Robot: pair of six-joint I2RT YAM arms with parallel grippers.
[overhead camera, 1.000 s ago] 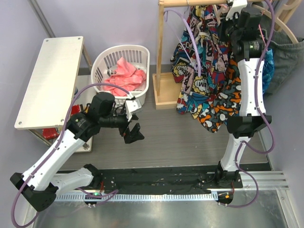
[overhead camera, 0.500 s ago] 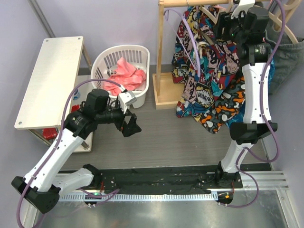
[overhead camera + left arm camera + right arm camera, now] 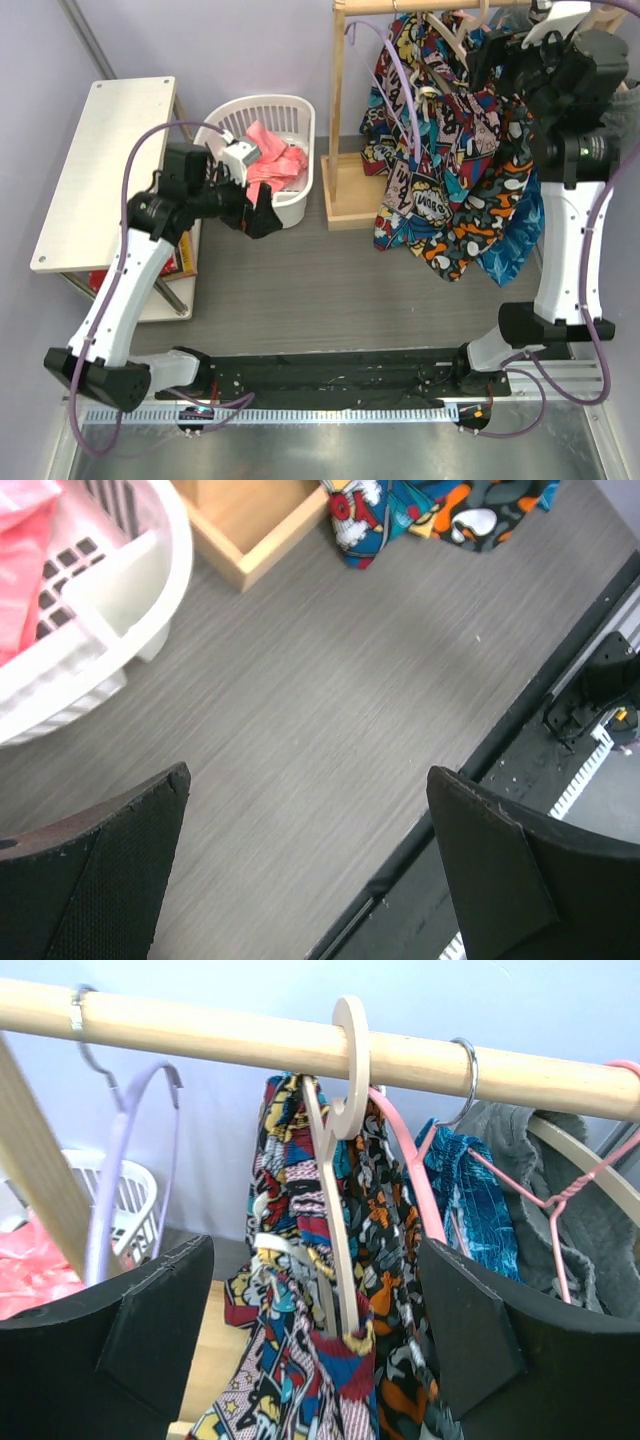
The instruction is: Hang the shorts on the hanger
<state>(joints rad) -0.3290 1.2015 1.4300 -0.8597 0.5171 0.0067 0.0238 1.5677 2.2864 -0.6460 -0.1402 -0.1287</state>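
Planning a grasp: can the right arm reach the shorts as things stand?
Likely yes: the right claw hangs open directly facing the shorts, draped on the hanger on the rail, with nothing between them.

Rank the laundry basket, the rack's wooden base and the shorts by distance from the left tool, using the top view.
1. The laundry basket, right beside the left tool, just behind it.
2. The wooden base, on the floor to its right.
3. The shorts, hanging farther right.

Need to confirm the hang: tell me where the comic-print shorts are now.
In the top view the shorts hang at upper right from the wooden rail, on the beige hanger, between the lilac hanger and the orange-blotched garment.
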